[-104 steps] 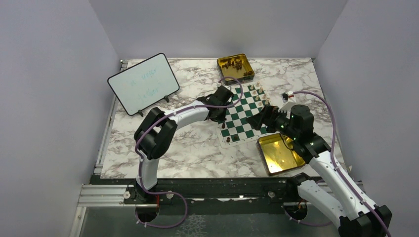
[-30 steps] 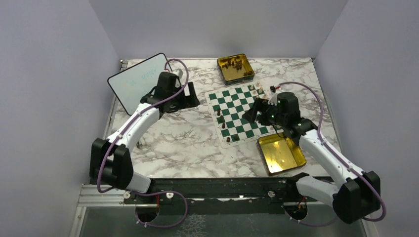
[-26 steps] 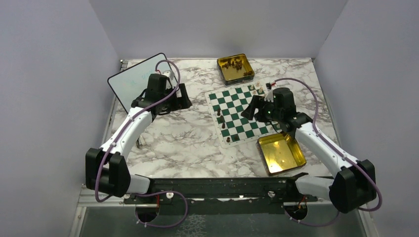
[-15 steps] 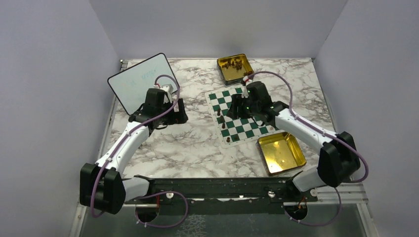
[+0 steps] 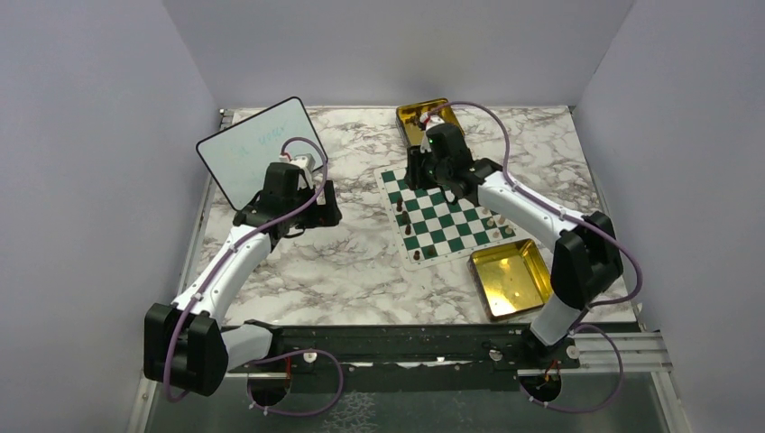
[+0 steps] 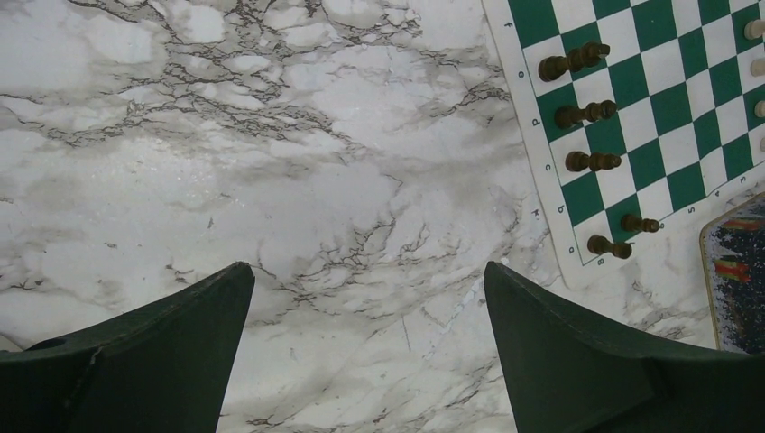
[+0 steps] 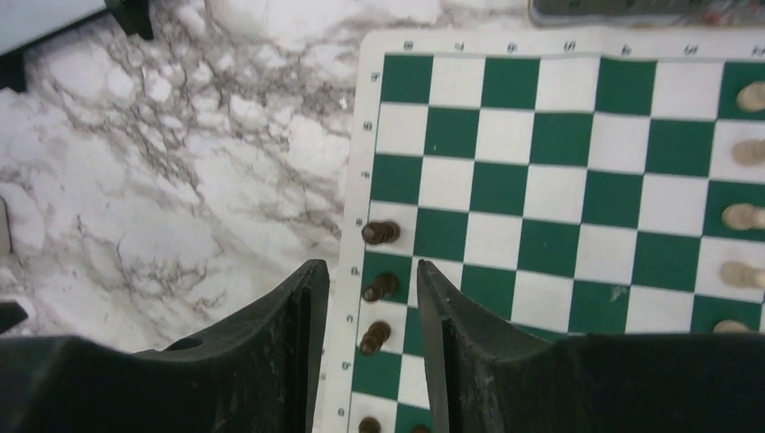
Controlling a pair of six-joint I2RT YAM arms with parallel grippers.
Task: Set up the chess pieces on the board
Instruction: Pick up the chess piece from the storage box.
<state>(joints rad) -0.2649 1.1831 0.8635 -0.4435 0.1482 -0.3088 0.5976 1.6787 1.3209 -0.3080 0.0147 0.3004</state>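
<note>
The board is a green and white checkered mat on the marble table. Several dark brown chess pieces stand along its left edge, and the left wrist view shows them too. Cream pieces stand along the right edge. My right gripper hovers high above the dark row at the board's far-left corner. Its jaws are narrow but apart, and nothing is held between them. My left gripper hangs wide open over bare marble left of the board.
A gold tin holding dark pieces sits behind the board, partly hidden by my right arm. An open gold tin lies at the board's near right. A white whiteboard stands at the back left.
My right arm has swung from the board's right side to its far-left corner, its jaws narrowing. My left arm has drawn back from the whiteboard a little and its gripper has opened wide.
</note>
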